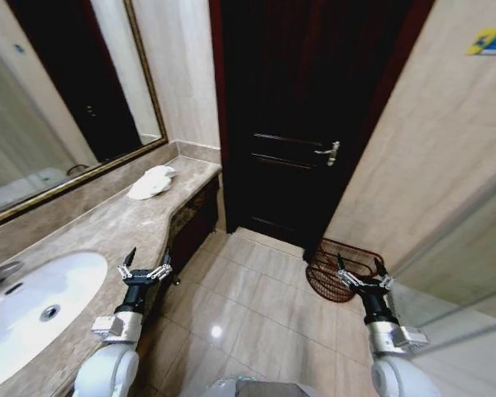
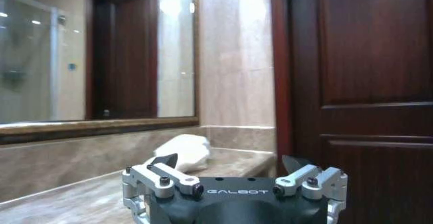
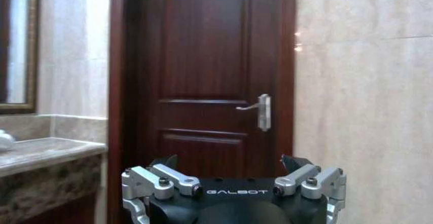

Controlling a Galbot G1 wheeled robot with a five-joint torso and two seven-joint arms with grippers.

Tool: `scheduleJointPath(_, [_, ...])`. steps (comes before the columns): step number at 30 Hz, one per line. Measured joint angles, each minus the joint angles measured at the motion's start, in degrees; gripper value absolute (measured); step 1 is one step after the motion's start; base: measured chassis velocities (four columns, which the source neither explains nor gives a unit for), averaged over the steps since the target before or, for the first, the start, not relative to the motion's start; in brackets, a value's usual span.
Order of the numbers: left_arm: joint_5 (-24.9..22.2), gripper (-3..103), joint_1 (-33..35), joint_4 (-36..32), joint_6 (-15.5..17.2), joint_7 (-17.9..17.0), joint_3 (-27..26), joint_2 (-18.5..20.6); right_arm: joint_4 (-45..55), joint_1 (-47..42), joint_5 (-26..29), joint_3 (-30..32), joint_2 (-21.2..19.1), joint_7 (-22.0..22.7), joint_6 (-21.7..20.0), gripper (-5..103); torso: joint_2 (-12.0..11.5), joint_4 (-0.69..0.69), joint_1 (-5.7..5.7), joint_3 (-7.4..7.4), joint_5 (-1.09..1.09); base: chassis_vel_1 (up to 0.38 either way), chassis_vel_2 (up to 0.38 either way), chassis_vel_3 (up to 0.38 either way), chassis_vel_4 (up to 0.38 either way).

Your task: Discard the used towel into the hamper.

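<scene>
A crumpled white towel (image 1: pixel 152 182) lies on the marble counter (image 1: pixel 99 227) near its far end, below the mirror; in the left wrist view the towel (image 2: pixel 182 152) sits ahead of my left gripper (image 2: pixel 230 162). The left gripper (image 1: pixel 145 266) hangs open over the counter's front edge, well short of the towel. A dark red-brown openwork hamper (image 1: pixel 337 270) stands on the floor by the right wall beside the door. My right gripper (image 1: pixel 363 276) is open, held in front of the hamper, and faces the door in its own view (image 3: pixel 230 163).
A white sink basin (image 1: pixel 35 302) is set in the counter at near left. A gold-framed mirror (image 1: pixel 58 99) runs along the left wall. A dark wooden door (image 1: pixel 306 116) with a lever handle closes the far end. A glass panel (image 1: pixel 463 273) stands at right. Tiled floor lies between.
</scene>
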Motion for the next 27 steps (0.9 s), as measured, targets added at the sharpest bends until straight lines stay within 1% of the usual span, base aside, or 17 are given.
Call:
scheduleJointPath(2, [-0.06,100,0.07,0.08,-0.34,-0.04,0.0,0.06,0.04,-0.13,-0.04,-0.01,0.08,-0.04,0.12,100,0.0,0.0,0.0,0.0,-0.01,0.077,0.088,0.088,0.09])
scheduleJointPath(4, [-0.5,100,0.14,0.48,-1.65,-0.05,-0.02,0.35,0.24,-0.45,-0.12,-0.02,0.19,-0.09,0.25,100,0.0,-0.01,0.0,0.0,0.0,0.0,0.0,0.0,0.0])
scheduleJointPath(5, [-0.5,100,0.14,0.48,-1.65,-0.05,-0.02,0.35,0.24,-0.45,-0.12,-0.02,0.19,-0.09,0.25,100,0.0,-0.01,0.0,0.0,0.0,0.0,0.0,0.0,0.0])
scheduleJointPath(6, [-0.73,100,0.12,0.77,-2.26,-0.04,-0.06,0.48,0.34,-0.56,-0.37,-0.03,0.27,-0.09,0.25,100,0.0,-0.03,0.0,0.0,0.0,0.0,0.0,0.0,0.0])
scheduleJointPath(8, [-0.93,100,0.01,1.25,-2.83,-0.02,-0.09,0.6,0.37,-0.65,-1.68,0.15,0.38,-0.31,0.26,100,0.0,-0.04,0.0,0.0,0.0,0.0,0.0,0.0,0.0])
scheduleJointPath(19, [-1.05,100,0.02,2.03,-3.87,-0.02,0.14,0.7,-0.33,-1.26,-2.47,0.1,0.9,-0.9,1.87,100,0.01,-0.02,-0.01,-0.01,0.0,-0.003,0.005,0.002,-0.003])
scheduleJointPath(27, [-1.07,100,0.42,1.49,-3.77,-0.33,0.05,1.06,-0.99,-1.26,-2.87,-0.08,0.9,-0.86,2.39,100,0.01,-0.02,-0.01,0.0,0.0,-0.099,0.112,0.107,-0.112])
